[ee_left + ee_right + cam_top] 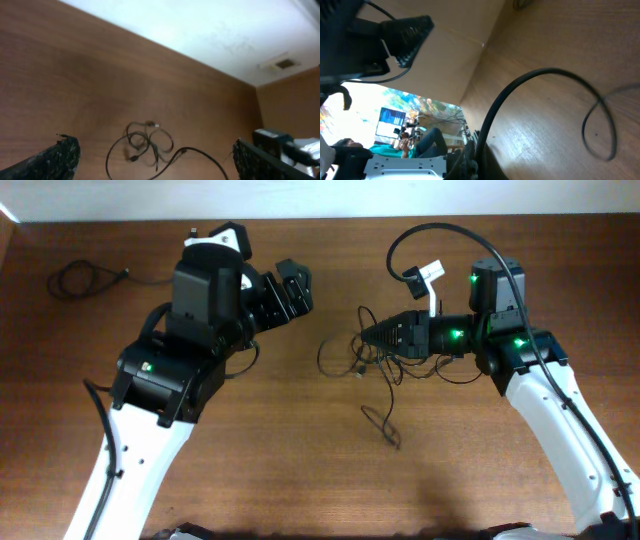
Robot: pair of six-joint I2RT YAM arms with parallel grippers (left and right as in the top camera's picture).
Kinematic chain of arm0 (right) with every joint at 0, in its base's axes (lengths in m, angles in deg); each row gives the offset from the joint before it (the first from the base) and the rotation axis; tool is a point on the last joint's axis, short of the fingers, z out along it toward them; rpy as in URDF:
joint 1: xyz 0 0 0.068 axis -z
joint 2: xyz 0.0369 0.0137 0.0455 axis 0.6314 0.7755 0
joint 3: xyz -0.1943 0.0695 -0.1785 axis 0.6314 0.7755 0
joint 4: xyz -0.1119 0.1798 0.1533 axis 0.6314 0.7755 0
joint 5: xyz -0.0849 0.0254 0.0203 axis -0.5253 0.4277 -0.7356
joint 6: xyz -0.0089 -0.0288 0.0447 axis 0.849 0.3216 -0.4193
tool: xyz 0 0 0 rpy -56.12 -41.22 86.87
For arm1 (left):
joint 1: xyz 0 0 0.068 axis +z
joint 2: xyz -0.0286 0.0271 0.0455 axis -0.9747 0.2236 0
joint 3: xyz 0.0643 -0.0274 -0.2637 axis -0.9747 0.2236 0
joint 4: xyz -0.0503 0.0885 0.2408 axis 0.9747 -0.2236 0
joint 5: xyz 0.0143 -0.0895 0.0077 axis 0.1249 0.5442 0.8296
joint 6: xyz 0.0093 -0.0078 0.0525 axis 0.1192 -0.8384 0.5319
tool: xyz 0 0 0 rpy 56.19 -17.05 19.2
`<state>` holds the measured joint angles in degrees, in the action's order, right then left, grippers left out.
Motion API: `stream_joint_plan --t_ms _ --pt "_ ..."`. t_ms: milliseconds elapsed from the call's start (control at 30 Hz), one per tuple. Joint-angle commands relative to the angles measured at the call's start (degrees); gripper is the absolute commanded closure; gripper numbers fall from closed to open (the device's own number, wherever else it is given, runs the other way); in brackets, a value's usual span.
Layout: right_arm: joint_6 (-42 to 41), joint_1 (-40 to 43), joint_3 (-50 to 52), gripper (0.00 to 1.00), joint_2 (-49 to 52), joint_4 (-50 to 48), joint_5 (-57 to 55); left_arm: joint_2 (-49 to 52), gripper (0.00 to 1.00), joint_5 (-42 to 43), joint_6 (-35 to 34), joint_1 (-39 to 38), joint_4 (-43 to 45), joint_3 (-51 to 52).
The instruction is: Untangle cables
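Sprawling at the centre of the brown wood counter (300,480), the cables (360,365) trail a loose tail toward the near edge; right pincer (364,335) clamps one strand, left pincer (283,292) gapes wide.

The counter (300,480) is brown wood with fine lines in it, smooth and a little shiny. The cables (372,365) are thin and black with a smooth plastic skin. The pads (59,159) of the left gripper (292,290) are black, dull and bumpy. The left arm (135,470) and the right arm (560,415) have smooth white plastic shells and dull black parts.
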<state>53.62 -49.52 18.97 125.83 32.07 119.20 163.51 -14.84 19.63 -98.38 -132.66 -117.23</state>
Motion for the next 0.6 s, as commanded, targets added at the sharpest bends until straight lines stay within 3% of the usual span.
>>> stream_joint_plan --t_ms 0,167,467,567 --pt "-3.72 0.26 -0.33 0.96 -2.67 -2.1 -0.17 0.22 0.0 11.32 7.69 0.31 -0.22 -0.68" --pt "-7.82 0.2 -0.33 0.96 -3.13 -8.44 2.01 0.37 0.01 21.05 7.39 0.31 -0.59 -0.68" --pt "-7.76 -3.87 -0.33 0.96 -3.1 -10.56 0.2 0.37 0.01 29.66 -8.39 0.31 -0.11 -0.68" --pt "-7.78 -4.15 -0.33 0.96 -3.1 -10.8 -0.68 0.37 0.01 30.86 -10.08 0.31 -0.13 -0.68"
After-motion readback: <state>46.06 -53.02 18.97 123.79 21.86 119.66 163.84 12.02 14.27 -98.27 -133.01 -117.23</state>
